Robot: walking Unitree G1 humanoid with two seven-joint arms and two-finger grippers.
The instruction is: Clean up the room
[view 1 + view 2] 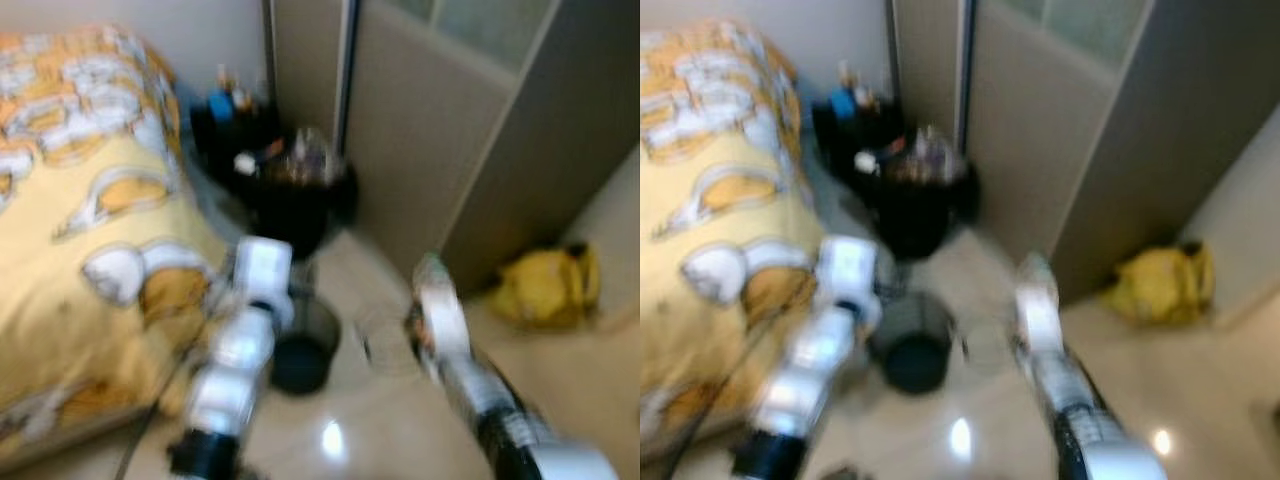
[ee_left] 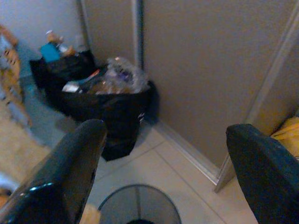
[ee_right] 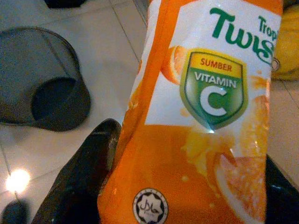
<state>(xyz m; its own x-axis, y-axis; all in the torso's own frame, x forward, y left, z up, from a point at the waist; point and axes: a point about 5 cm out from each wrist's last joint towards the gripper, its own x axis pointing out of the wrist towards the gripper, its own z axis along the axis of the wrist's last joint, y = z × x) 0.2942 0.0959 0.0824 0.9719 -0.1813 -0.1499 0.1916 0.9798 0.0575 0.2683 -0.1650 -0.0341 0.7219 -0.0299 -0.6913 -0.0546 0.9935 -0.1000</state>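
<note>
Head views are blurred; the right claw [image 3: 187,186] clamps an orange juice pack [image 3: 205,116], its label cut off, above the tiled floor [image 3: 117,42], the left claw [image 2: 163,154] wide open, empty.

Silver segmented arms, glossy black fingers [image 2: 70,177]

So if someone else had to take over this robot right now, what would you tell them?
Right gripper: shut on an orange juice pack, held over the floor beside the mesh bin.
Left gripper: open, holding nothing, above that bin.
Full black rubbish bags stand in the corner by the bed; a yellow bag lies by the wall.
Done: pack picked up.
Left: probably drop it in the bin.
</note>
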